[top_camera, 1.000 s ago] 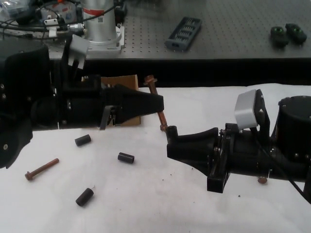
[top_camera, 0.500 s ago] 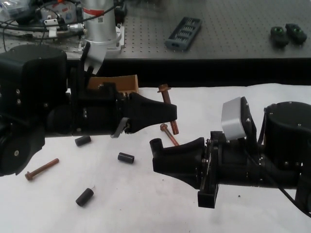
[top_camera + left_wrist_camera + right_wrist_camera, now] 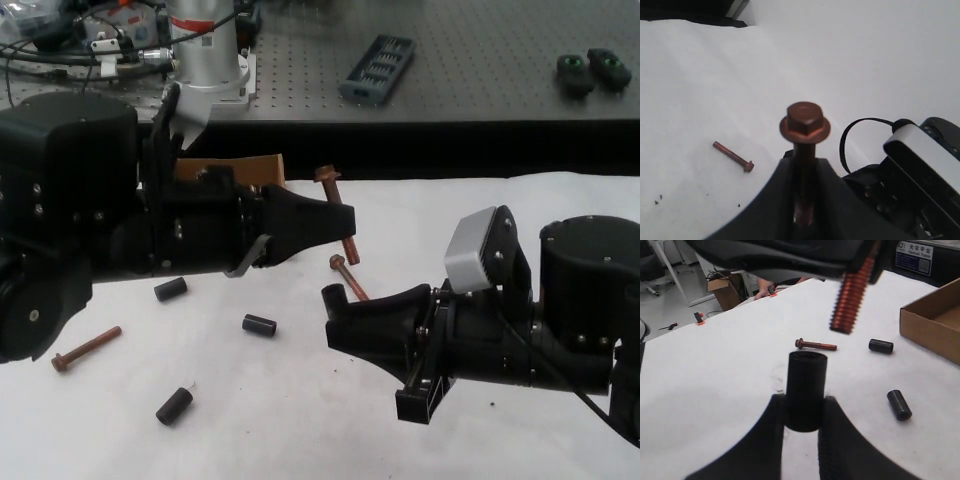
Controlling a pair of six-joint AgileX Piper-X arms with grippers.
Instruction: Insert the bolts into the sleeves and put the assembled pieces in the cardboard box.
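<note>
My left gripper [image 3: 343,218] is shut on a copper bolt [image 3: 328,178], held nearly upright with its hex head [image 3: 804,122] on top and its threaded tip [image 3: 852,295] pointing down. My right gripper [image 3: 336,302] is shut on a black sleeve [image 3: 806,389], standing upright with its open mouth facing up. The bolt's tip hangs above and a little beside the sleeve's mouth, apart from it. The cardboard box [image 3: 240,170] stands behind the left arm, and its corner [image 3: 935,322] appears in the right wrist view.
On the white cloth lie a loose bolt [image 3: 348,275] between the grippers and another bolt [image 3: 85,348] at the left. Three loose sleeves [image 3: 170,289], [image 3: 259,325], [image 3: 173,405] lie at the left front. A perforated bench with tools runs behind.
The left gripper carried the bolt rightward toward the centre, then eased back slightly. The right gripper brought the sleeve left and lower, ending just below the bolt's tip.
</note>
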